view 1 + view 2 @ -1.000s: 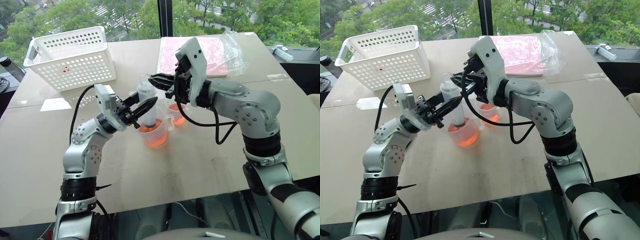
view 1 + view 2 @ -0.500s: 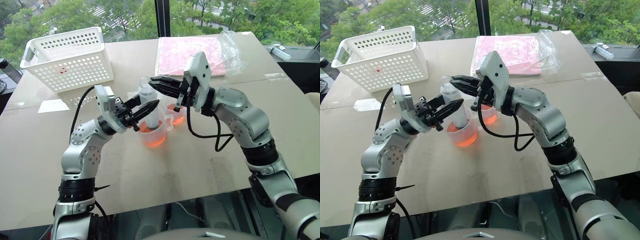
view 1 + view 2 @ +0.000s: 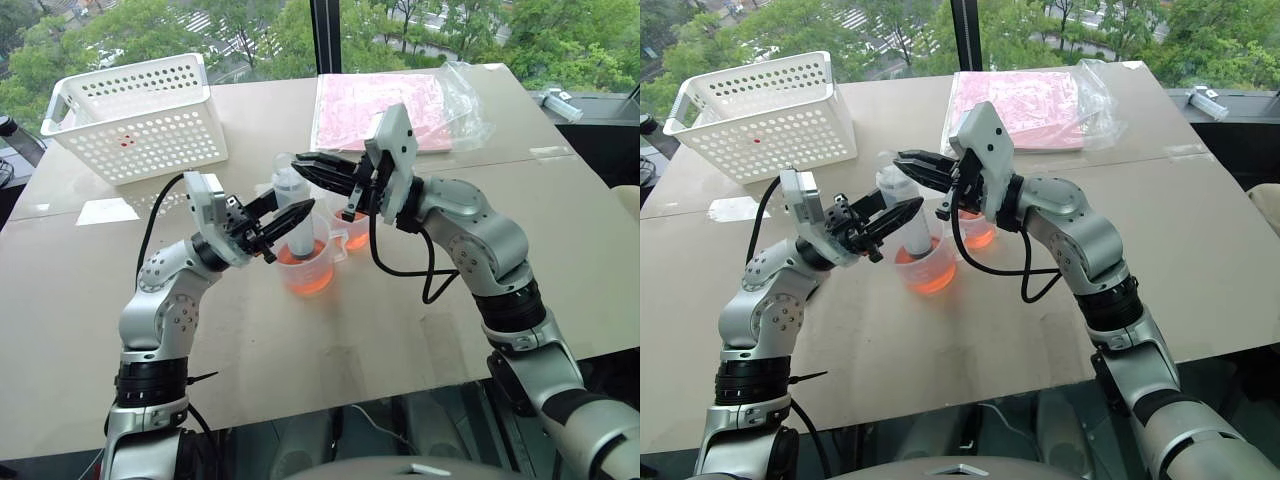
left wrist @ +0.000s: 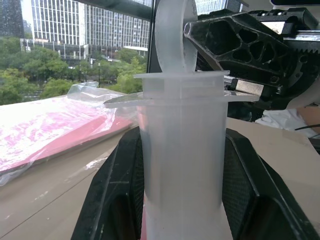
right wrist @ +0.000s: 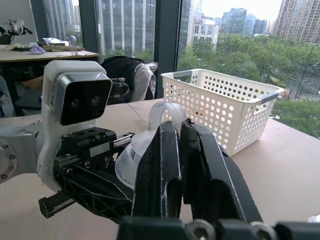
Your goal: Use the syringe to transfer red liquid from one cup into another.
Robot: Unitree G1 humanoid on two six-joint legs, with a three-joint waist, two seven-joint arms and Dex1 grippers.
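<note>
The syringe [image 3: 291, 200] stands upright with its tip down in the larger handled cup [image 3: 318, 262], which holds red liquid [image 3: 310, 281]. My left gripper [image 3: 297, 203] is shut on the syringe barrel [image 4: 182, 165], one finger on each side. My right gripper [image 3: 298, 161] reaches in from the right, lying about level. It is shut, and its tips are at the plunger's ring [image 5: 164, 107] on top. Whether they pinch the ring I cannot tell. The smaller cup [image 3: 978, 233], also with red liquid in it, stands just behind the larger one, under my right wrist.
A white perforated basket [image 3: 140, 115] stands at the table's far left. A pink sheet in a clear bag [image 3: 440, 100] lies at the far right of the table. A small white object [image 3: 558, 99] lies on the dark ledge beyond it.
My right wrist has dropped and turned, so that gripper now lies more level, its tips still at the plunger's top. The left gripper and the syringe have kept still.
</note>
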